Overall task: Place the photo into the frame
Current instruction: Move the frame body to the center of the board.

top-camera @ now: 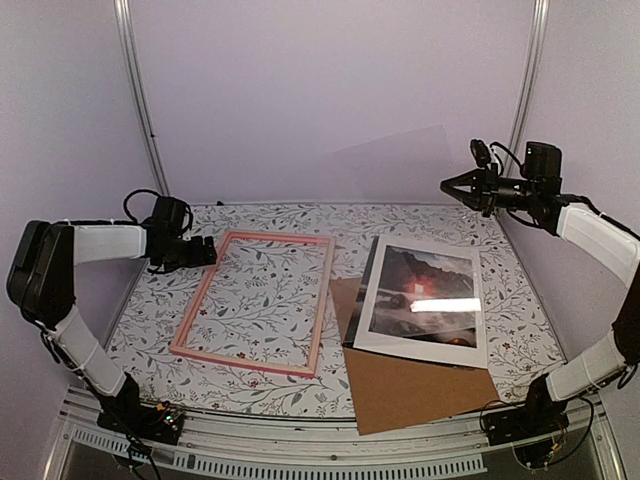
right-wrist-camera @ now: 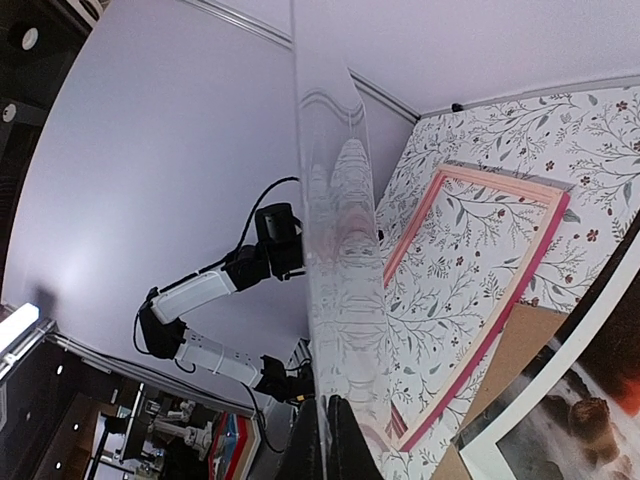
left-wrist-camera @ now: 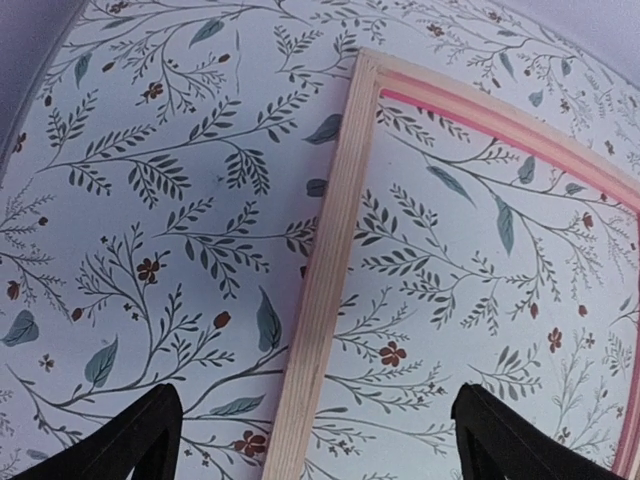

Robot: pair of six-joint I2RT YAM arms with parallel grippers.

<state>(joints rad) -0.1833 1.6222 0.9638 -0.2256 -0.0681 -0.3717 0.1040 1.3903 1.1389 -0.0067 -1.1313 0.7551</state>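
Photo (top-camera: 425, 285) is shown lying flat on the bench (top-camera: 150, 320) just right of the pink frame (top-camera: 200, 295), bordered by a white mat (top-camera: 420, 350) and resting on a brown backing board (top-camera: 410, 390). The left arm's (top-camera: 100, 243) jaws are spread wide above the frame's far left corner. The right arm's (top-camera: 590, 235) jaws are pinched on a clear sheet (right-wrist-camera: 340, 300), held high, right of the frame.

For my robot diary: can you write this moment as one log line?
left gripper: open over frame | right gripper: shut on clear pane, in air | photo: under mat on backing board
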